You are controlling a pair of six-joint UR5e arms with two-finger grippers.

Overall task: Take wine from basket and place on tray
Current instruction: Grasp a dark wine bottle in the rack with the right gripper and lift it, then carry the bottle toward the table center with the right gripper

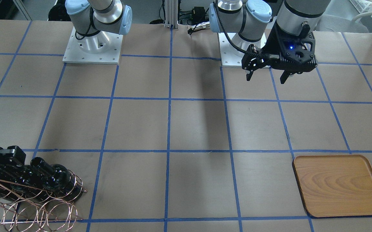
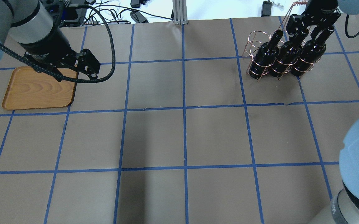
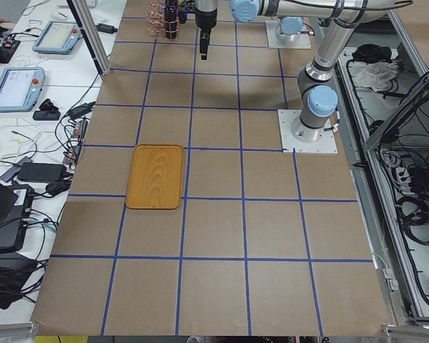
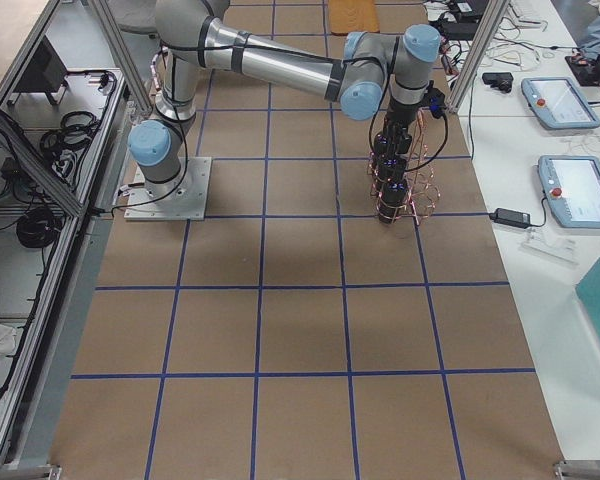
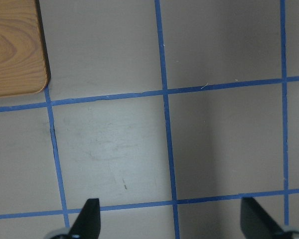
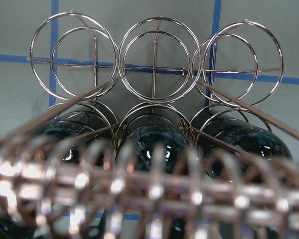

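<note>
Fingers [image 5: 89,221] of the left gripper [image 1: 266,77] stand wide apart, holding nothing, above the table [image 2: 182,140] just beside the tray [image 2: 27,93]; far across, three wine bottles [image 2: 283,59] sit in one row of loops of the basket [image 6: 154,68]; the right gripper [image 2: 305,29] hangs at their necks, and its fingers are mostly open, though I cannot tell whether they are moving.

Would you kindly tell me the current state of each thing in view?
left gripper: open, empty, above the table.
right gripper: at the bottle necks; mostly open; whether moving unclear.
wine bottles: all three seated in the basket.
basket: one row of loops filled, the other row empty.
tray: flat on the table, empty.
</note>
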